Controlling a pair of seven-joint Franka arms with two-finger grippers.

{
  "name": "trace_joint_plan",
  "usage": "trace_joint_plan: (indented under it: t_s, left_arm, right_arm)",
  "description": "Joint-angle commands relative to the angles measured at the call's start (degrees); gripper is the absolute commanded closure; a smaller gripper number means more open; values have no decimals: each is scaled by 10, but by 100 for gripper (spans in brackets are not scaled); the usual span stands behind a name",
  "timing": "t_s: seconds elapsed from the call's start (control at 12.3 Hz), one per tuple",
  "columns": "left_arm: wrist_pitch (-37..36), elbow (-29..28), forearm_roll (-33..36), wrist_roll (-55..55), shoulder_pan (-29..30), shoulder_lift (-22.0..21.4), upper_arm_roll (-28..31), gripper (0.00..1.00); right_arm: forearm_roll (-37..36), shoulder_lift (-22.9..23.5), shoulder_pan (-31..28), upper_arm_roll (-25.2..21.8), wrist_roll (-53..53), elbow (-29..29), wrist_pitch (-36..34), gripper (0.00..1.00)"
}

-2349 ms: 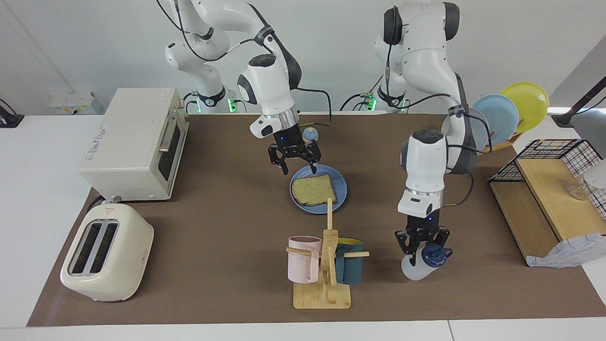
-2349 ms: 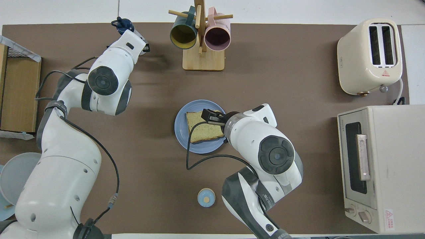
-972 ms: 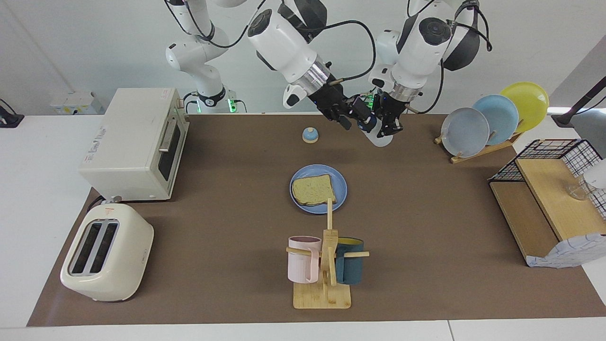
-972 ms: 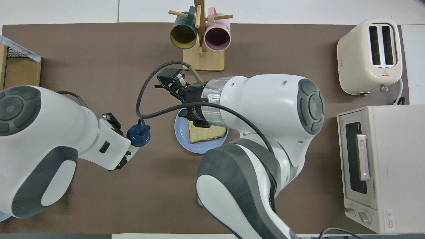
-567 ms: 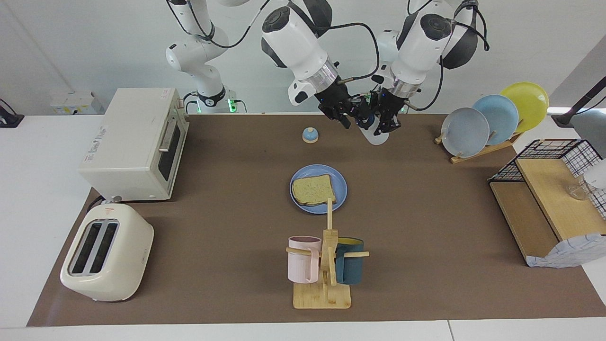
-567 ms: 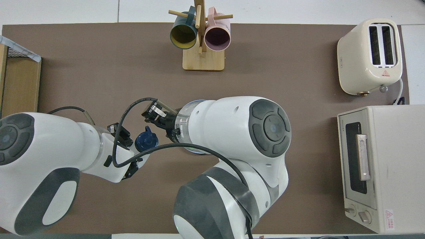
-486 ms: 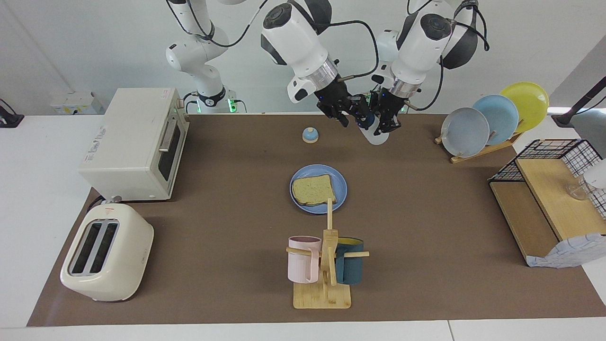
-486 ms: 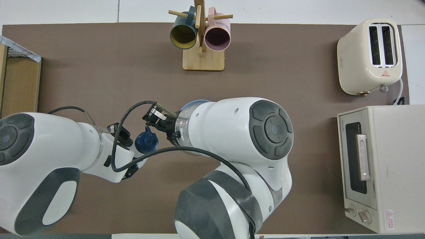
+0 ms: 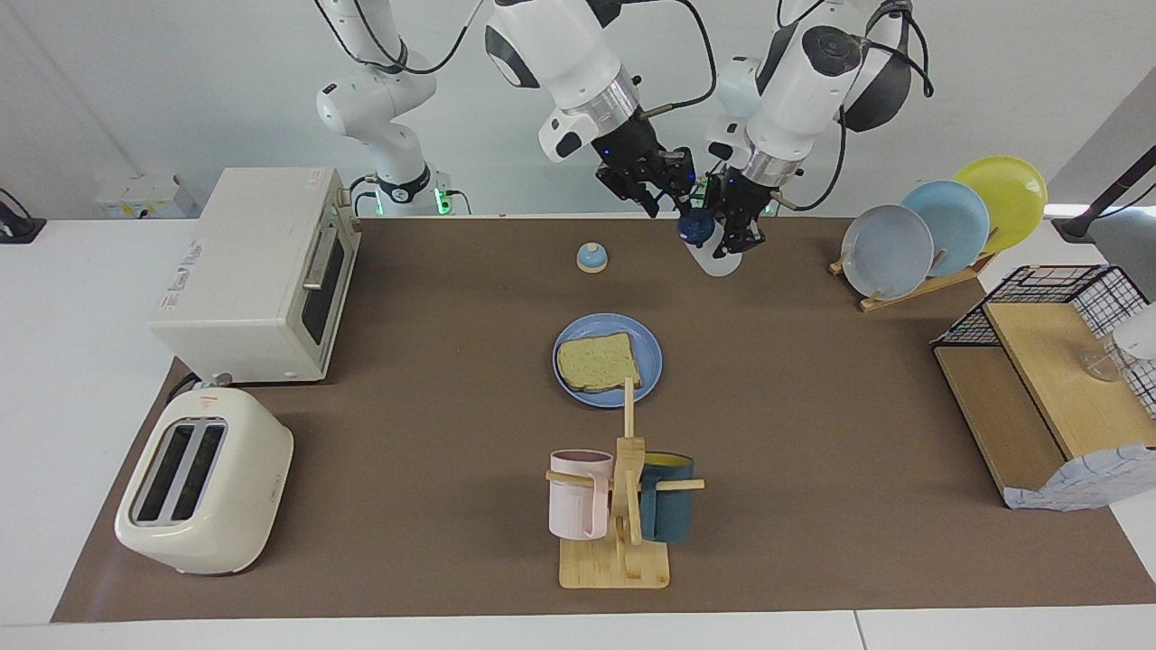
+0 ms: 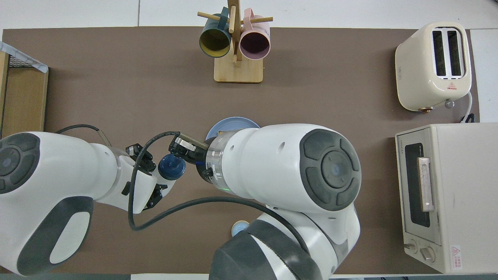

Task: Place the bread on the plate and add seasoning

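Observation:
The bread (image 9: 598, 361) lies flat on the blue plate (image 9: 652, 363) in the middle of the table. My left gripper (image 9: 733, 236) is shut on the seasoning bottle (image 9: 715, 253) and holds it tilted in the air, over the table between the bell and the plate rack. The navy cap (image 9: 695, 226) is on the bottle and points toward my right gripper (image 9: 666, 194), which is open, just above and beside the cap, apart from it. In the overhead view the cap (image 10: 171, 168) shows between both grippers; the right arm hides the bread and most of the plate (image 10: 229, 123).
A small blue-domed bell (image 9: 591, 257) stands nearer to the robots than the plate. A mug rack (image 9: 623, 515) stands farther out. Toaster oven (image 9: 262, 271) and toaster (image 9: 203, 492) are at the right arm's end; plate rack (image 9: 939, 221) and wooden shelf (image 9: 1039, 388) at the left arm's end.
The left gripper lifted the bottle from beside the mug rack and carried it up toward the robots. The right gripper left the plate, came to the cap, and has now drawn slightly up off it.

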Motion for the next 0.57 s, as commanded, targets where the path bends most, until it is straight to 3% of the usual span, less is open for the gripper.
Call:
trace_joint_plan:
  t_s: [0.0, 0.49]
  left_arm:
    - [13, -17, -7, -8, -6, -17, 4, 100]
    - [13, -16, -7, -9, -6, -16, 4, 100]
  right_arm:
    - [-14, 6, -1, 1, -27, -3, 30, 53]
    - [-42, 13, 17, 1, -25, 6, 30, 53]
